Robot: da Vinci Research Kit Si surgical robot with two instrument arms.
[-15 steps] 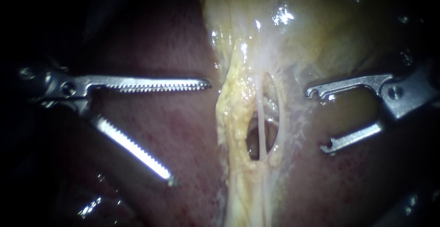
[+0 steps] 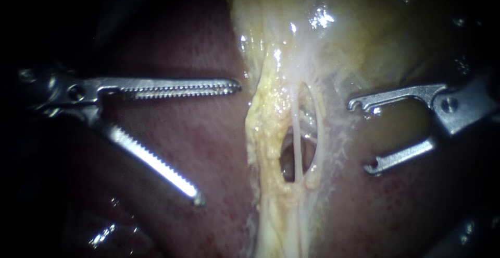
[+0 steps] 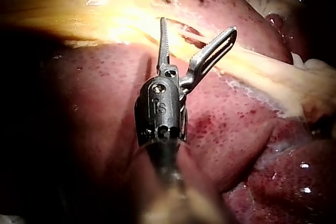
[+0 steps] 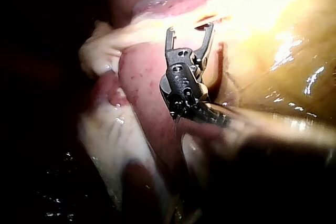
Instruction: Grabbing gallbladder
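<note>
I'm watching the left instrument (image 2: 217, 143) hanging over the liver (image 2: 219, 221) with its toothed jaws spread wide and gripping nothing. The upper jaw is pointing flat at the yellow ridge (image 2: 263, 133), its tip just beside it. The lower jaw is angling down over the red surface. I'm reading that wide spread as readiness for a thick bite of tissue.

The right instrument (image 2: 359, 137) is sitting on the far side of the ridge. Its slotted jaws are gaping too, also empty, with the tips facing the ridge. Whether they are resting on the tissue or floating above it, I can't tell.

The gallbladder (image 2: 364, 23) is lying as the pale yellow-tan mass above both sets of tips, narrowing down into the ridge between them. A window is standing open in that ridge, with a thin pale tube (image 2: 297, 138) running through it (there may be a second strand beside it, but I can't separate them). Neither instrument is holding the gallbladder, so the grab is looking not yet begun. In the left wrist view, the left jaws are aiming at the yellow band ahead of them.

As for writing, no brand or label is showing on or around the tissue. A small stamp is sitting on the left instrument's wrist, and I'm leaving it unread.
</note>
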